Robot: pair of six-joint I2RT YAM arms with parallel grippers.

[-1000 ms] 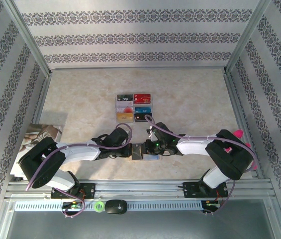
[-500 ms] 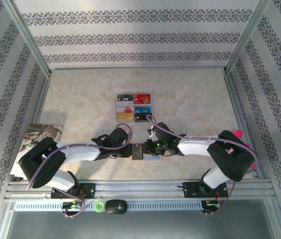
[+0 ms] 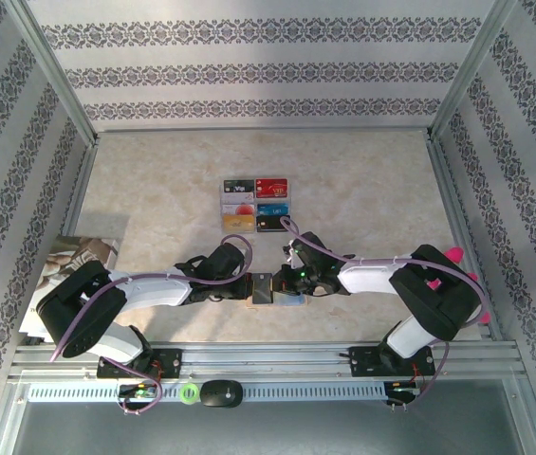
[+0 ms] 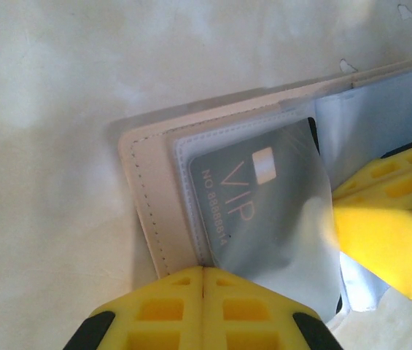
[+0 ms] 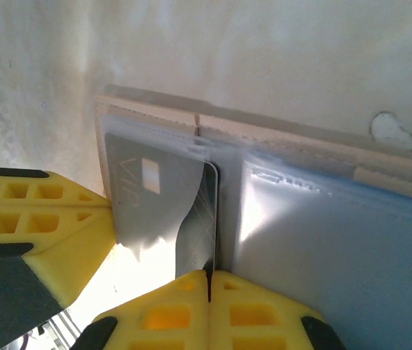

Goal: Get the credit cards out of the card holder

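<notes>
From above, two arms reach inward from the near edge, both bent low over the table (image 3: 372, 180) so that their wrists meet at its near middle. Between them lies one card holder (image 3: 269, 288), opened flat. The left gripper (image 3: 249, 287) comes at it from the left and the right gripper (image 3: 289, 282) from the right. Six cards (image 3: 254, 205) lie farther back in a grid, two across and three deep, well apart from the holder. One printed booklet (image 3: 73, 261) lies at the left edge. From this height the jaws cannot be made out.

The left wrist view shows what the top view cannot. One grey card marked VIP (image 4: 238, 197) sits in a clear sleeve of the holder, with the tan cover's stitched edge to its left. The left gripper's two yellow fingers (image 4: 154, 310) are pressed together with no gap at the holder's near edge. I cannot tell whether they pinch anything. Both yellow fingers of the other arm show at the right, touching the sleeve.

The right wrist view adds a second, grey-blue sleeve panel (image 5: 322, 240) beside the card. The right gripper's fingers are likewise clenched tight, their seam in line with the card's dark edge. Whether that edge is caught between them cannot be told.
</notes>
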